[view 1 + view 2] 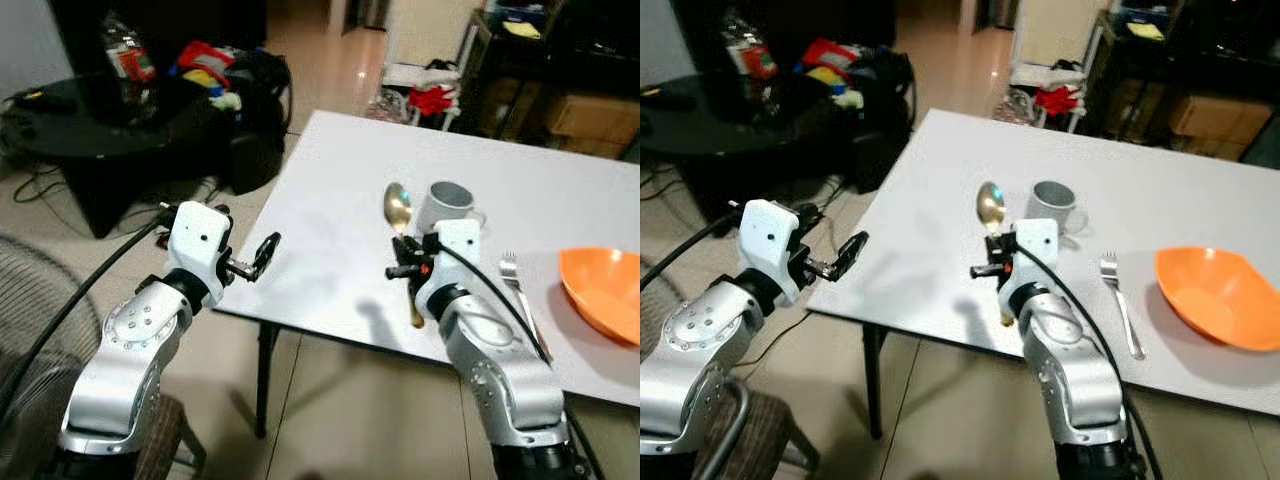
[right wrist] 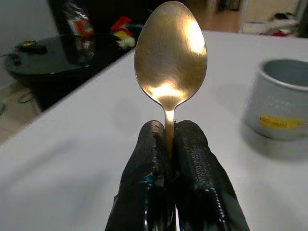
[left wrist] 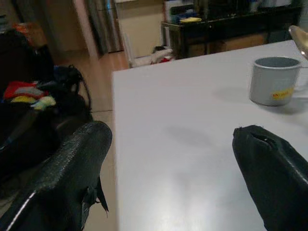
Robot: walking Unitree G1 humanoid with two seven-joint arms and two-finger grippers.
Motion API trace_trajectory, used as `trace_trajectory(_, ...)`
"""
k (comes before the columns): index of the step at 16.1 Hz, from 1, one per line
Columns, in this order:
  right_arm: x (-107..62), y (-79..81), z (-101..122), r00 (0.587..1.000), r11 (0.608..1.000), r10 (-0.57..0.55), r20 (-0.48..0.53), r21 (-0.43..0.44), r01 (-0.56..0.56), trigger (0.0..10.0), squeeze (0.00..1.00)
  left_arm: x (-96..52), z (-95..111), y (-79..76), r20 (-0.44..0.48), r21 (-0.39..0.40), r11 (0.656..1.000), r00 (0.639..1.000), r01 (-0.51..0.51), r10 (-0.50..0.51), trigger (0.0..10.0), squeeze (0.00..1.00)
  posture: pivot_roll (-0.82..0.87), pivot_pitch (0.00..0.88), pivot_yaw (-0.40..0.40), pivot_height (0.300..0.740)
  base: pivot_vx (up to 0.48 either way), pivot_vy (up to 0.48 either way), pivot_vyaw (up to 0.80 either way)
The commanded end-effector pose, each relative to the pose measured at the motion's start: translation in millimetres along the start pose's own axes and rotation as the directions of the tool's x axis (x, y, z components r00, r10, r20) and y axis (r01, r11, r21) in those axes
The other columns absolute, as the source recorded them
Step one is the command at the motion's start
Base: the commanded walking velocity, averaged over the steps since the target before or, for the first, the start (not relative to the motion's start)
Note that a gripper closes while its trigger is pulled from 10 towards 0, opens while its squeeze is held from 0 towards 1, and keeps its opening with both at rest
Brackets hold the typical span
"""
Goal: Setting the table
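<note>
My right gripper (image 1: 402, 254) is shut on a gold spoon (image 2: 170, 67), held above the white table (image 1: 330, 190) with its bowl (image 1: 397, 207) raised and its handle end pointing down toward the near edge. Just beyond the spoon stands a grey mug (image 1: 447, 206) with a yellow label. A silver fork (image 1: 521, 296) lies to the right of my right arm, and an orange bowl (image 1: 605, 292) sits at the far right. My left gripper (image 1: 262, 254) is open at the table's left edge with nothing between its fingers (image 3: 72, 168).
A black round side table (image 1: 90, 125) with bottles, bags and colourful items stands to the left on the tiled floor. Dark shelving with boxes (image 1: 590, 115) lines the back right. A fan guard (image 1: 30, 330) and a woven seat (image 1: 160, 440) are near my left arm.
</note>
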State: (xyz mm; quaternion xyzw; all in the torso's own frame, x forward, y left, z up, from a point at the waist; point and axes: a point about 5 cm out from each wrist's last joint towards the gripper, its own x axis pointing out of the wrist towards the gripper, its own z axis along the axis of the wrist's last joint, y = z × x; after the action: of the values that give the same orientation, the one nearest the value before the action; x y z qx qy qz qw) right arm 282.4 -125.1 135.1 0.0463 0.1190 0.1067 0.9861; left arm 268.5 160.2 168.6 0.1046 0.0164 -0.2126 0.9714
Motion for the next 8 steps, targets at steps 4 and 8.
trace_trajectory(4, 19.5, -0.3, 4.1, 0.992, 0.999, -0.032, -0.124, 0.023, 0.035, 10.0, 0.00, 1.0, -0.9, -8.2, -0.037, 0.035, 0.974, 0.974, 0.225, -0.224, 10.0, 0.00, 0.07, 0.000, -0.048, 0.740, 0.000, 0.000, 0.00)
trace_trajectory(8, 39.3, 0.0, -4.3, 0.965, 0.991, -0.104, -0.242, 0.058, 0.121, 10.0, 0.00, -1.2, -0.9, -7.8, -0.080, 0.054, 0.931, 0.931, 0.362, -0.357, 10.0, 0.00, 0.07, 0.000, -0.049, 0.740, 0.000, 0.000, 0.00)
